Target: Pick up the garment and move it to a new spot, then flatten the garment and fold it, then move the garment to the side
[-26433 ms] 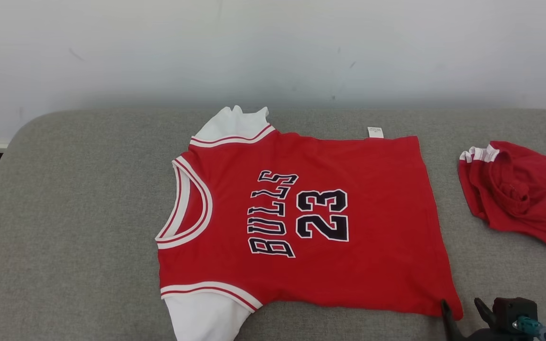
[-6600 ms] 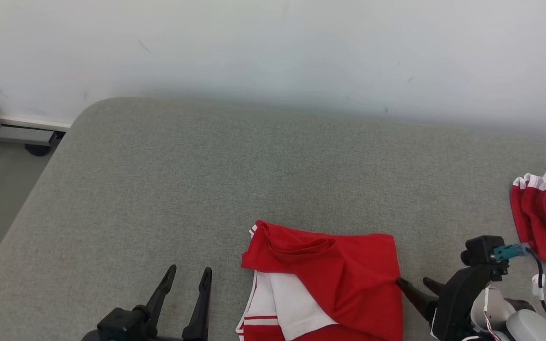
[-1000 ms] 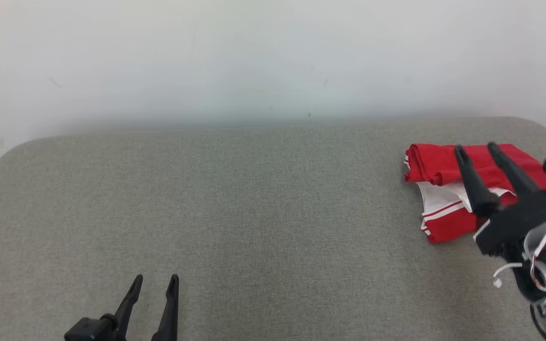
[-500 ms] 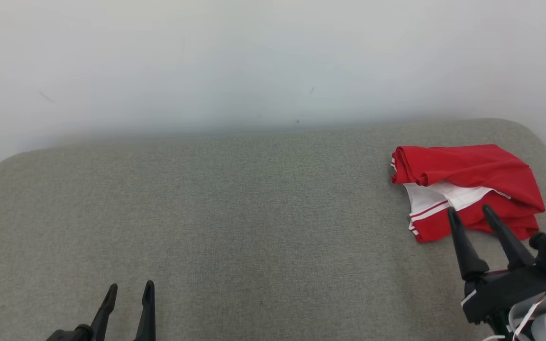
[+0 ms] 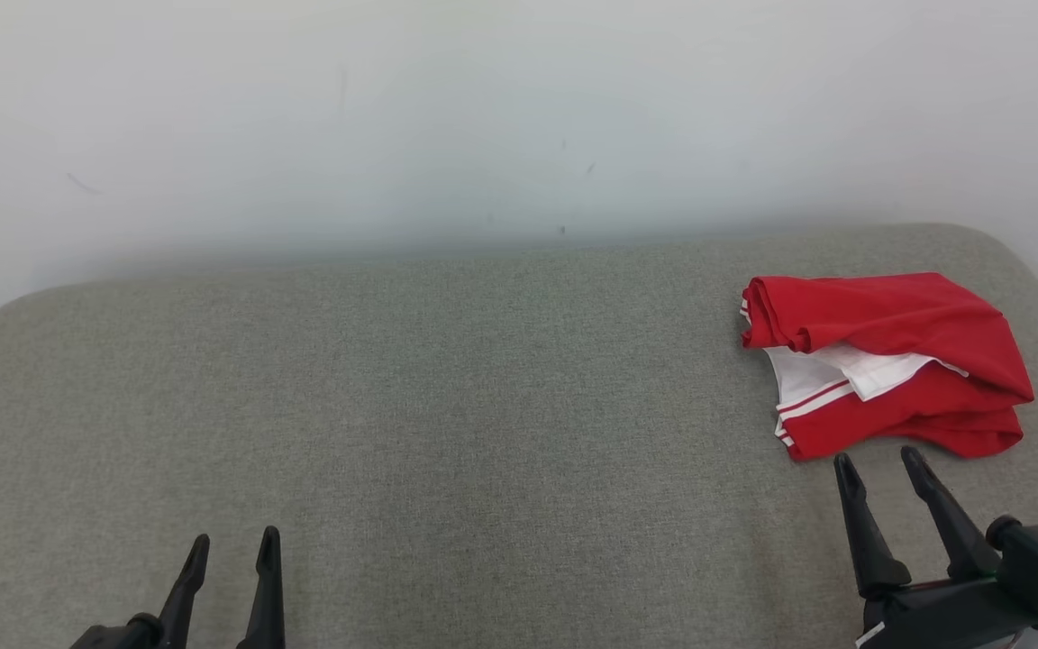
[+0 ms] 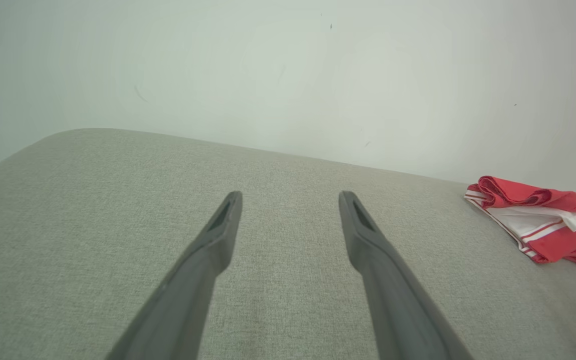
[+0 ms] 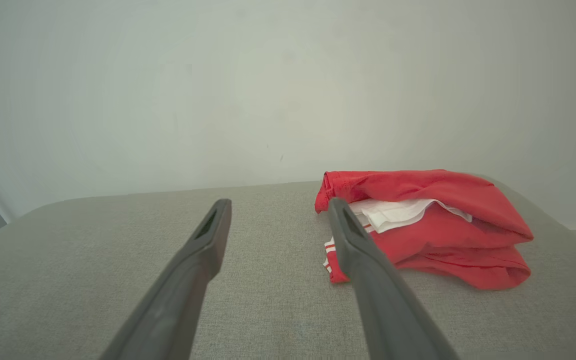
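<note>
Garment of red fabric with white striped trim (image 5: 888, 361) lies loosely folded on the grey upholstered surface (image 5: 483, 406), just beyond the tips of the right gripper (image 5: 879, 458) and apart from them. That gripper's dark fingers stand spread, holding nothing. The left gripper (image 5: 235, 539), with the garment well off to its right, is likewise spread and empty.

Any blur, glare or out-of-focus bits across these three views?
Head view: even soft light, no glare, garment sharp. Left wrist view: left claw blurs toward the bottom edge, cushion weave crisp beyond. Right wrist view: right claw likewise blurred up close, garment in focus.
</note>
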{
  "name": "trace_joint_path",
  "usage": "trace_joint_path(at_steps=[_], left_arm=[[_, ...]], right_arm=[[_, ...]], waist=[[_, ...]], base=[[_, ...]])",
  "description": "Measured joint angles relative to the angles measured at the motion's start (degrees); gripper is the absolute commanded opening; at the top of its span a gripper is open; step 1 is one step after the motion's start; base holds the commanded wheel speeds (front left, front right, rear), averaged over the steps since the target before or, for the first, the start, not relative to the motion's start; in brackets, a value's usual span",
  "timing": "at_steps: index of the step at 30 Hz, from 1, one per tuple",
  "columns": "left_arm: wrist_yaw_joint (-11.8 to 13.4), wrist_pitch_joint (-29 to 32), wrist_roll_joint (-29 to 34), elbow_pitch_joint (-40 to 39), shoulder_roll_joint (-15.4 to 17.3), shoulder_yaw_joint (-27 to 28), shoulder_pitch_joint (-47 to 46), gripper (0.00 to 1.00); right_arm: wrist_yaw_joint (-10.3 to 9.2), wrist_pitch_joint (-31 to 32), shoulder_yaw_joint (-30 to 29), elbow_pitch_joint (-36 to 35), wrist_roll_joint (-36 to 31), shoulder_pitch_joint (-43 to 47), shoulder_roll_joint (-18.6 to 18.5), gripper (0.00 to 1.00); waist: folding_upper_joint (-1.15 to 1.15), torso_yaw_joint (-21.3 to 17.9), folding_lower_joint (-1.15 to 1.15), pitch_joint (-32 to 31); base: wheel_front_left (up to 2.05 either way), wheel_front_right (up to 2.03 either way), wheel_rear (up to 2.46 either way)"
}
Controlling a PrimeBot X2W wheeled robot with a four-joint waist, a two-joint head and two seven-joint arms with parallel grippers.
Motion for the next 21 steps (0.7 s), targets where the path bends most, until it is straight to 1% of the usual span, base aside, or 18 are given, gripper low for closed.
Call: trace_joint_path(at_steps=[2, 13, 18, 21], left_arm=[[0.0, 0.0, 0.0, 0.0, 0.0, 0.2, 0.1, 1.00], [0.0, 0.0, 1.1, 0.1, -0.3, 1.4, 1.2, 1.00], [0.0, 0.1, 1.5, 0.1, -0.4, 1.6, 1.2, 1.00], [0.0, 0.3, 1.5, 0.1, -0.7, 1.8, 1.2, 1.00]], right_arm=[[0.00, -0.4, -0.2, 0.1, -0.1, 0.7, 0.9, 1.00], [0.00, -1.3, -1.3, 2.7, -6.9, 2.1, 2.1, 1.00], [0.00, -1.3, -1.9, 3.5, -9.0, 2.1, 3.3, 1.00], [0.00, -1.4, -3.4, 3.8, -9.0, 2.2, 4.2, 1.00]], waist=[[0.00, 0.0, 0.00, 0.0], [0.00, 0.0, 0.00, -0.2], [0.00, 0.3, 0.00, -0.2], [0.00, 0.4, 0.00, -0.1]], base=[[0.00, 0.00, 0.00], [0.00, 0.00, 0.00], [0.00, 0.00, 0.00], [0.00, 0.00, 0.00]])
